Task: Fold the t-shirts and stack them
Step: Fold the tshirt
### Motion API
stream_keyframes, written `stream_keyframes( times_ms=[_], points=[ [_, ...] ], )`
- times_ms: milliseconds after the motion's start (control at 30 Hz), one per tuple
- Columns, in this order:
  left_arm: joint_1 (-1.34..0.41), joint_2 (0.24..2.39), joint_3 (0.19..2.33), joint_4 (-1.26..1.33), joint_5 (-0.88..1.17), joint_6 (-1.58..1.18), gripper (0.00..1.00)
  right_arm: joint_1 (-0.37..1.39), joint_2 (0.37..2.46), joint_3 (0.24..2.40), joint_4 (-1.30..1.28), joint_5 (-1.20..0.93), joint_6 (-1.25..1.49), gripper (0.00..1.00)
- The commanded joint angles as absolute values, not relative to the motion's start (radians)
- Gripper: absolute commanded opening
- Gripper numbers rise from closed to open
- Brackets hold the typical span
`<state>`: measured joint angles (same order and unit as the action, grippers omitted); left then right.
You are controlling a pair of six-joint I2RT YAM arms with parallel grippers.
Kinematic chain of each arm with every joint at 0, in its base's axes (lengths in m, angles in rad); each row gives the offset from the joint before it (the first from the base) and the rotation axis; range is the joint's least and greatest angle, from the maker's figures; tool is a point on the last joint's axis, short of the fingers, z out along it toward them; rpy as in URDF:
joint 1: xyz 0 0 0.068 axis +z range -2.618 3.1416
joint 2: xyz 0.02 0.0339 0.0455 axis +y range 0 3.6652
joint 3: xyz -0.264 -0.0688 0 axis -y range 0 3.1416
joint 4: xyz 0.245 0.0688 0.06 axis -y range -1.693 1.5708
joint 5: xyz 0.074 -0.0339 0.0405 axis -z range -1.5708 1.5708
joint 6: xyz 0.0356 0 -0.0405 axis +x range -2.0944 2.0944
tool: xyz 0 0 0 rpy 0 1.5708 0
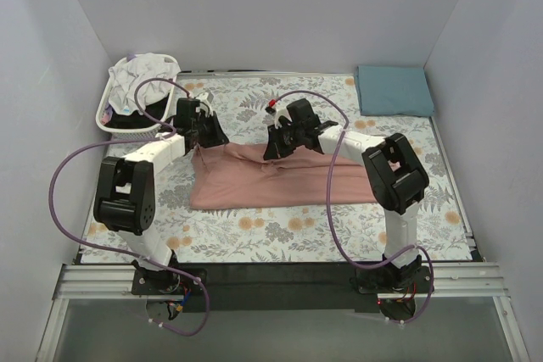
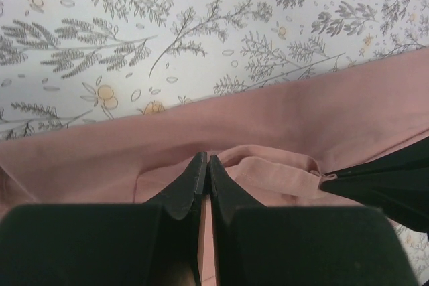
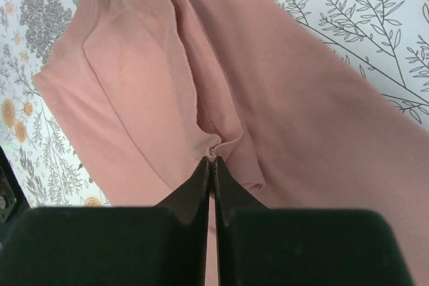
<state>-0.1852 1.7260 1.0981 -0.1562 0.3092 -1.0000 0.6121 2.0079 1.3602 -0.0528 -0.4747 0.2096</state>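
Two claws grip one dusty-pink t-shirt (image 1: 271, 182) that lies spread, partly folded, on a grey-and-orange floral cloth (image 1: 254, 231). Most of the shirt lies on the near side of both claws, toward the arm bases; each claw holds a fold in from its far edge.

The left gripper (image 1: 204, 142) is closed tight on a fold in from the shirt's far left corner. In its wrist view the black fingertips (image 2: 198, 169) meet with a strip of pink fabric (image 2: 288, 118) caught between them, and a rumpled fold lies just right of the tips.

The right gripper (image 1: 277, 147) is closed on a fold in from the far edge, near the middle. In its wrist view the fabric (image 3: 308, 125) puckers into a small gather just at the pinched tips (image 3: 212, 163).

Beyond the left claw, to its left, stands a white slatted basket (image 1: 109, 116) holding a crumpled white garment (image 1: 144, 69). Well beyond the right claw, to its right, a folded teal-blue t-shirt (image 1: 393, 89) lies flat at the far corner.
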Motion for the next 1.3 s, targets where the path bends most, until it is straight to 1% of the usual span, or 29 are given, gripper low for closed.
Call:
stream_keyframes(
  times_ms=[0,233,533,667,700,800,867,933,1000,1100,1267],
  points=[
    [-0.181,1.646,1.048,-0.152,0.313,-1.000,0.00,0.624,1.933,1.342,-0.066,-0.485,0.178,0.05],
    [-0.179,1.602,0.993,-0.163,0.304,-1.006,0.00,0.637,1.896,1.289,-0.074,-0.477,0.153,0.07],
    [-0.179,1.548,0.919,-0.169,0.311,-1.025,0.00,0.664,1.904,1.255,-0.081,-0.500,0.140,0.08],
    [-0.179,1.522,0.885,-0.179,0.307,-1.049,0.00,0.680,1.898,1.244,-0.081,-0.503,0.143,0.10],
    [-0.179,1.517,0.879,-0.181,0.301,-1.057,0.01,0.681,1.896,1.243,-0.083,-0.505,0.147,0.13],
    [-0.179,1.496,0.859,-0.190,0.308,-1.068,0.05,0.689,1.888,1.235,-0.086,-0.511,0.149,0.17],
    [-0.179,1.467,0.836,-0.196,0.313,-1.078,0.13,0.696,1.878,1.227,-0.087,-0.508,0.155,0.19],
    [-0.179,1.444,0.816,-0.195,0.318,-1.089,0.16,0.699,1.870,1.220,-0.089,-0.508,0.153,0.22],
    [-0.179,1.410,0.792,-0.196,0.324,-1.094,0.24,0.710,1.862,1.209,-0.089,-0.506,0.152,0.24],
    [-0.179,1.375,0.758,-0.207,0.333,-1.107,0.28,0.724,1.858,1.192,-0.089,-0.505,0.146,0.26],
    [-0.179,1.315,0.709,-0.222,0.348,-1.149,0.30,0.765,1.833,1.155,-0.104,-0.471,0.112,0.30]
  ],
)
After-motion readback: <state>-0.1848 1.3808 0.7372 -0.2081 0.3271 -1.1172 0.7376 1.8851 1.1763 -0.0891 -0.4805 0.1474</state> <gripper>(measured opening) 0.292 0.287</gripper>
